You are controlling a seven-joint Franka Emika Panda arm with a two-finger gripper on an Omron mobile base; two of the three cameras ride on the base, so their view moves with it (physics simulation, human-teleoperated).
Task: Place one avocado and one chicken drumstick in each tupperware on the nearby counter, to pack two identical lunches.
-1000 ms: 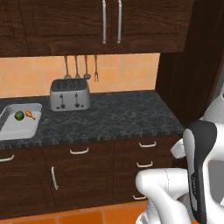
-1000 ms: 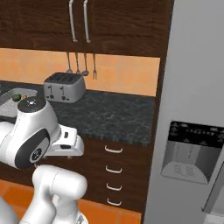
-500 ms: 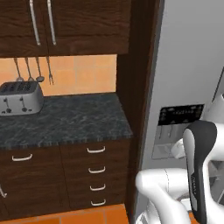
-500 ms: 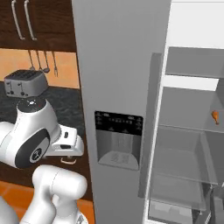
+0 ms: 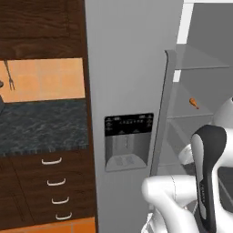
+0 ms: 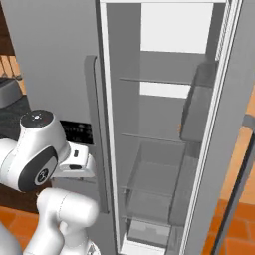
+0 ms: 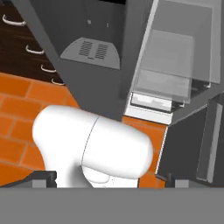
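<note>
The long black-grey marbled stone worktop [image 5: 41, 129] lies at the left of the left base view, above dark brown wooden drawer fronts with curved silver handles [image 5: 51, 161]. Its right end meets the side of a tall grey refrigerator [image 5: 129, 82]. An orange tiled wall [image 5: 45, 79] backs the worktop, with a dark hanging utensil [image 5: 9, 78] at its far left edge.

The closed grey refrigerator door carries a dark dispenser panel [image 5: 128, 143]. The right-hand compartment stands open, showing clear glass shelves [image 6: 154, 139] and a clear drawer [image 6: 147, 231] at the bottom. A small orange-brown piece of food [image 5: 194, 103] rests on one shelf near its front edge; it is too small to name surely.

In the hand view, the hand [image 7: 105, 180] points down toward the orange tiled floor [image 7: 17, 113] in front of the refrigerator's lower edge. Its two dark fingertips [image 7: 43, 178] stand wide apart, released, with nothing between them.
</note>
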